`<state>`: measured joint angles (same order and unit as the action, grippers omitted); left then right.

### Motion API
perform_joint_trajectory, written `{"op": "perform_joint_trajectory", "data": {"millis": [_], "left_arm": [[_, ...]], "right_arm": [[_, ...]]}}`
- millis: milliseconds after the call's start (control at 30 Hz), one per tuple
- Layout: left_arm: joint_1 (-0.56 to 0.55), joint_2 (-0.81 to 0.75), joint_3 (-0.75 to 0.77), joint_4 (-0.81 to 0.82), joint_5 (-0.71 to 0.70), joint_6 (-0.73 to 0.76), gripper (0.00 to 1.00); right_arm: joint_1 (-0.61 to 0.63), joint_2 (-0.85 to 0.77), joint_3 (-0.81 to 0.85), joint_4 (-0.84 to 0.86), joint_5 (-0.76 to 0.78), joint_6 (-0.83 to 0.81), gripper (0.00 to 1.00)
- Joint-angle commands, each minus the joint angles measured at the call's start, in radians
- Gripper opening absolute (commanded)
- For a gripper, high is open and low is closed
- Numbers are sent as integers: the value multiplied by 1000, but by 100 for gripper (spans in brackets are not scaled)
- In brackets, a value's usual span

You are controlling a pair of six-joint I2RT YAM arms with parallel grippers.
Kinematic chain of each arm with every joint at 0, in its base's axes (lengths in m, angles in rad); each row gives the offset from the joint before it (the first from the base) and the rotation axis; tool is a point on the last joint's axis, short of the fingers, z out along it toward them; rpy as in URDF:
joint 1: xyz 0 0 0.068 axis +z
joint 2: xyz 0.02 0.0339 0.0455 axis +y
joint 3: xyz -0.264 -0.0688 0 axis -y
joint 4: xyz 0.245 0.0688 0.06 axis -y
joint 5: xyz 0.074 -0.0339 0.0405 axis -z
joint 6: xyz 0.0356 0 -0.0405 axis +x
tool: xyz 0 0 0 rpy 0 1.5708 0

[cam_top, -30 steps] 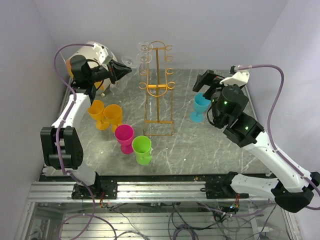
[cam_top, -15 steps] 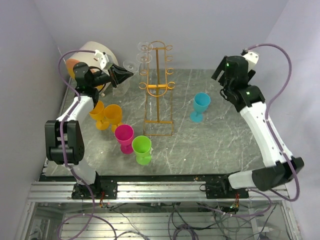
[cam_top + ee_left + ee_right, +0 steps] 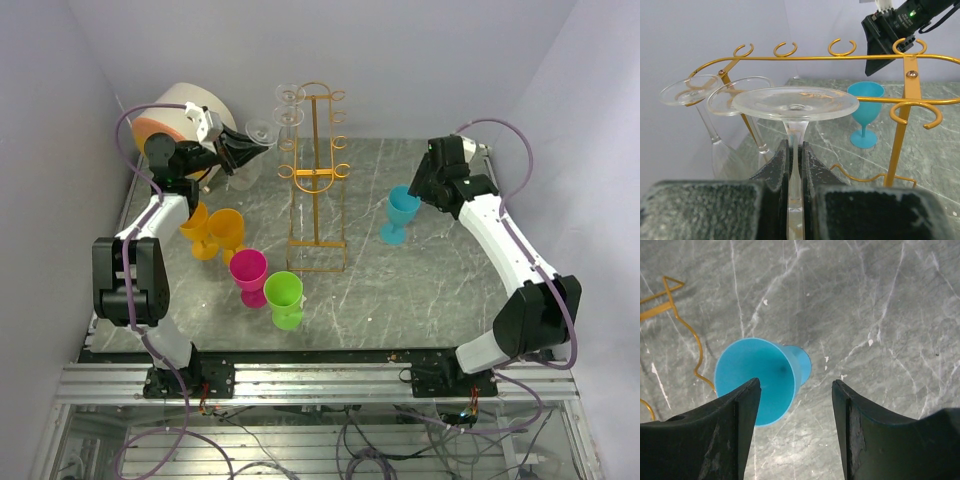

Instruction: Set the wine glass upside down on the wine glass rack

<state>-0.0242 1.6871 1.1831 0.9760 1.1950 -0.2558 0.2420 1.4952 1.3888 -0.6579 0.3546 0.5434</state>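
Stem pinched in your left gripper (image 3: 795,155), the wine glass (image 3: 795,102) sits foot-first just left of the rack (image 3: 910,74); your right gripper (image 3: 796,385), half-open and empty, hovers over the blue cup (image 3: 755,385).

Orange-gold wine glass rack (image 3: 910,75), clear wine glass (image 3: 795,102), blue goblet (image 3: 757,382).

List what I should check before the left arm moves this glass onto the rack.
1. Left jaws shut on wine glass stem: ok.
2. Free hooks on wine glass rack: ok.
3. Stem lined up with a hook: not ok.
4. Clearance from two hung glasses: cannot tell.
5. Right jaws open over blue goblet, apart from rack: ok.
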Motion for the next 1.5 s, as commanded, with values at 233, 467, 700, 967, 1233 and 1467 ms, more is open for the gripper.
{"op": "perform_joint_trajectory", "data": {"millis": [233, 467, 700, 967, 1233, 1467], "left_arm": [[-19, -6, 5, 76, 20, -3, 7], [-49, -7, 10, 61, 38, 1, 7], [-62, 30, 38, 40, 30, 15, 7], [-68, 74, 79, 16, 25, 22, 7], [-80, 76, 93, 19, 36, 16, 7], [-90, 72, 95, 9, 38, 26, 7]], "right_arm": [[-14, 27, -74, 64, -41, 1, 59], [-15, 23, -86, 79, -53, 3, 59], [-17, 1, -107, 92, -66, -1, 58], [-21, -10, -120, 97, -64, -3, 59], [-22, -6, -131, 103, -65, 1, 58], [-24, -6, -143, 109, -68, 3, 58]]}}
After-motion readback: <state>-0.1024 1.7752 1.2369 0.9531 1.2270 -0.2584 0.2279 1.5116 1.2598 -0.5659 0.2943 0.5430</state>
